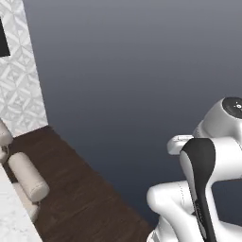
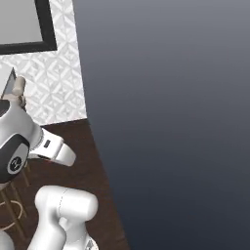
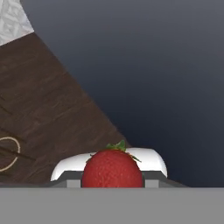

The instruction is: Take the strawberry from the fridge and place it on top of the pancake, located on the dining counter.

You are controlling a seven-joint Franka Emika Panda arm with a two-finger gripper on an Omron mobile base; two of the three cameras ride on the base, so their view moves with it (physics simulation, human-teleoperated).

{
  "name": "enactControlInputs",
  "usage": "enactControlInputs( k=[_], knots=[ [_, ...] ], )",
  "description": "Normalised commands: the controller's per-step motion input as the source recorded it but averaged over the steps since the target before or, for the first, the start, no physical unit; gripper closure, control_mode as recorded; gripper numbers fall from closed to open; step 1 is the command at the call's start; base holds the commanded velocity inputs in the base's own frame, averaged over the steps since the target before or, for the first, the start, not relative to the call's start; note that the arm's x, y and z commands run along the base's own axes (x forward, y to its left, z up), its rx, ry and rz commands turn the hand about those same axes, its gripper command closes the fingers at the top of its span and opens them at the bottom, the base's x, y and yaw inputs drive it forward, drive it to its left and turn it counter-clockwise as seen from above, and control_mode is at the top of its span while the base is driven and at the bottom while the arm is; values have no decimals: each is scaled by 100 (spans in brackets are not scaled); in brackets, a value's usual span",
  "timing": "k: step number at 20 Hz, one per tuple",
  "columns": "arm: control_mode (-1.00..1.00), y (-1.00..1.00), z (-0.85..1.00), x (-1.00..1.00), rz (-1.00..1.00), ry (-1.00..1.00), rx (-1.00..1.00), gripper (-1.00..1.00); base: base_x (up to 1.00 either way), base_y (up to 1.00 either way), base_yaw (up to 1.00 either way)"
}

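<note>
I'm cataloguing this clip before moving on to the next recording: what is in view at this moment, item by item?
strawberry: one, red with green leaves, between the gripper's fingers in the hand view.
dark wall: one, plain dark grey surface, right of the floor in both base views.
patterned wall: one, white-grey, far left.
frame: one, black, on the patterned wall.
floor: dark brown wood.
stools: two, cream cushions, left edge of the left base view.
gripper: one, shut on the strawberry.
arm: one, white with dark joints.
</note>
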Motion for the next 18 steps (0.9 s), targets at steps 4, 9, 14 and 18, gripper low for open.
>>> enactControlInputs(
  k=[4,9,14,18],
  knots=[
    [100,0,0,0,0,0,0,100,100,-27,79],
    [100,0,0,0,0,0,0,100,98,-26,82],
    [100,0,0,0,0,0,0,100,84,-30,87],
    [100,0,0,0,0,0,0,100,56,-58,82]
  ],
)
